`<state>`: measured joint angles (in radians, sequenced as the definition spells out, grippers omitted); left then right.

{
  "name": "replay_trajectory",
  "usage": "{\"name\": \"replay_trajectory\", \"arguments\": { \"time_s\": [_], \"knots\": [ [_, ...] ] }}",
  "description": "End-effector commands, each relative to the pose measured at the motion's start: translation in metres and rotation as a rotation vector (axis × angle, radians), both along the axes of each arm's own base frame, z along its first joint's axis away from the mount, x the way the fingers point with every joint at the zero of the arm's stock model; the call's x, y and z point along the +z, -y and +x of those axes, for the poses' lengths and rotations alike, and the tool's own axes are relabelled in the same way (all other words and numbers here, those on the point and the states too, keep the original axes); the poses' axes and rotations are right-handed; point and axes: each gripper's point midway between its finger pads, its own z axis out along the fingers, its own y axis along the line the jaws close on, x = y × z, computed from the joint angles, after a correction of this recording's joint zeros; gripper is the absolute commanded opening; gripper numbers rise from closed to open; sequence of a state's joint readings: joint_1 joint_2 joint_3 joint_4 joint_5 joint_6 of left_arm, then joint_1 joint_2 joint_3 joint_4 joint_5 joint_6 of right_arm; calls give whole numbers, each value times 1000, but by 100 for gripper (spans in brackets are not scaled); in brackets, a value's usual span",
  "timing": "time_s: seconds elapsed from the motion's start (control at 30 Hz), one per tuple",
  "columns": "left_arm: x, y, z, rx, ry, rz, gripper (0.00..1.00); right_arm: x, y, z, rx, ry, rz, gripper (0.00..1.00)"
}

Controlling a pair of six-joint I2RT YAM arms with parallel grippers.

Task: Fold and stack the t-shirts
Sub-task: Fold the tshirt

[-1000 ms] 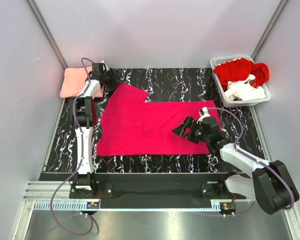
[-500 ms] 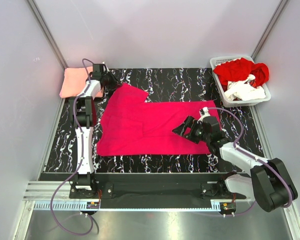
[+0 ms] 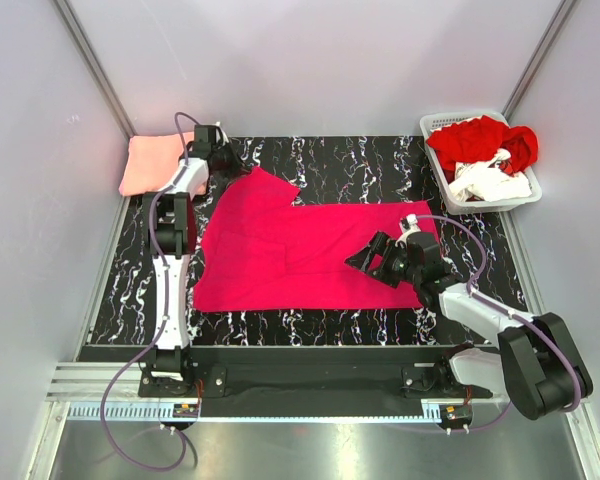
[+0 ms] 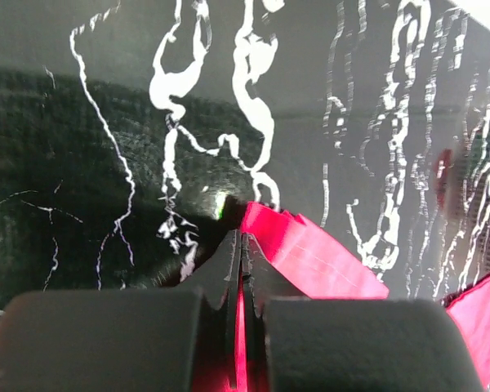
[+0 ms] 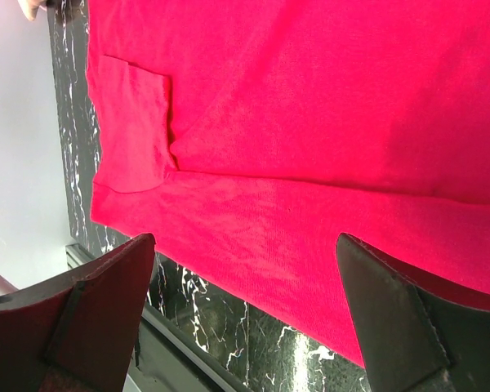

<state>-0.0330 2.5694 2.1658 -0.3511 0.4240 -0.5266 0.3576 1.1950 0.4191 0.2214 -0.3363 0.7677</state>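
Item one: vivid magenta-pink t-shirt point(image 3: 300, 255), laid out mostly flat across the middle of the black marbled worktop point(image 3: 360, 160), lightly creased. One sleeve lies folded onto the body. Its far-left corner is drawn out to a point and nipped between the closed fingers of the left gripper point(image 4: 241, 241). Item two: pale salmon-pink t-shirt point(image 3: 150, 163), folded into a neat rectangular pad at the far-left corner of the worktop, just beside the magenta one. Items three and four: red t-shirt point(image 3: 475, 140) and white t-shirt point(image 3: 490, 183), both crumpled and unfolded, heaped together in the white basket point(image 3: 435, 125) at far right, red spilling over the rim.
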Motion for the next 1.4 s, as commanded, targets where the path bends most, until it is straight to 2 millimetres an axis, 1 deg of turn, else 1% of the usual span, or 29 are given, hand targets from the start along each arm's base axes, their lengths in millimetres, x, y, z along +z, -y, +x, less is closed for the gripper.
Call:
{"name": "replay_trajectory", "arguments": {
  "time_s": [0.0,0.13,0.43,0.47,0.5,0.57,0.6,0.63,0.67,0.7,0.73,0.77,0.8,0.83,0.87,0.9,0.93,1.0,1.03,1.07,1.1,1.13,1.17,1.2,1.23,1.27,1.3,1.33,1.37],
  "knots": [
    [92,-6,14,-3,194,28,0,20,-5,12,8,62,40,100],
    [110,-5,11,-14,218,25,0,20,-5,13,8,61,43,100],
    [102,-2,-8,-47,182,31,0,18,-5,13,8,50,46,100],
    [107,-2,-11,-50,188,30,0,19,-4,13,7,51,48,100],
    [99,-2,-16,-53,167,29,0,18,-4,14,7,49,48,100],
    [105,0,-24,-67,174,22,0,18,-3,14,1,42,42,100],
    [97,2,-32,-74,148,18,0,18,-2,15,-6,37,39,100],
    [105,2,-37,-81,158,17,0,24,-1,20,-17,44,38,100],
    [105,3,-42,-89,154,20,0,22,4,22,-42,23,10,100],
    [96,4,-51,-96,130,23,0,26,11,29,-76,24,-12,100],
    [107,5,-58,-102,145,28,0,47,15,46,-114,66,-30,100],
    [109,5,-62,-108,150,33,0,39,27,45,-145,7,-101,100],
    [99,6,-73,-115,123,36,0,66,45,72,-242,56,-145,100],
    [101,5,-77,-115,125,41,0,71,55,80,-277,49,-185,100],
    [114,5,-83,-117,150,41,0,74,68,88,-304,41,-232,100],
    [106,4,-92,-118,127,44,0,60,80,92,-326,-28,-286,98],
    [119,2,-97,-113,150,56,0,78,95,110,-373,-6,-293,98],
    [115,-4,-109,-102,142,91,0,60,115,120,-402,-87,-378,95],
    [123,-9,-113,-83,156,114,0,72,121,134,-407,-62,-399,95],
    [119,-15,-119,-83,140,129,0,59,127,137,-412,-107,-451,95],
    [120,-17,-121,-83,137,136,0,57,130,142,-406,-110,-476,95],
    [122,-21,-122,-75,137,149,0,72,133,156,-414,-83,-491,95],
    [123,-26,-124,-66,121,160,0,54,142,156,-418,-146,-560,95],
    [123,-29,-124,-59,114,162,0,65,146,169,-430,-128,-568,95],
    [124,-29,-125,-62,111,153,0,63,149,173,-428,-141,-581,94],
    [126,-31,-125,-59,106,151,0,46,154,174,-414,-197,-605,94],
    [125,-33,-126,-56,100,153,0,54,156,184,-423,-185,-606,93],
    [124,-35,-127,-54,94,161,0,51,157,188,-413,-196,-620,93],
    [124,-47,-127,-34,80,170,0,35,160,188,-397,-248,-648,92]
  ]
}}
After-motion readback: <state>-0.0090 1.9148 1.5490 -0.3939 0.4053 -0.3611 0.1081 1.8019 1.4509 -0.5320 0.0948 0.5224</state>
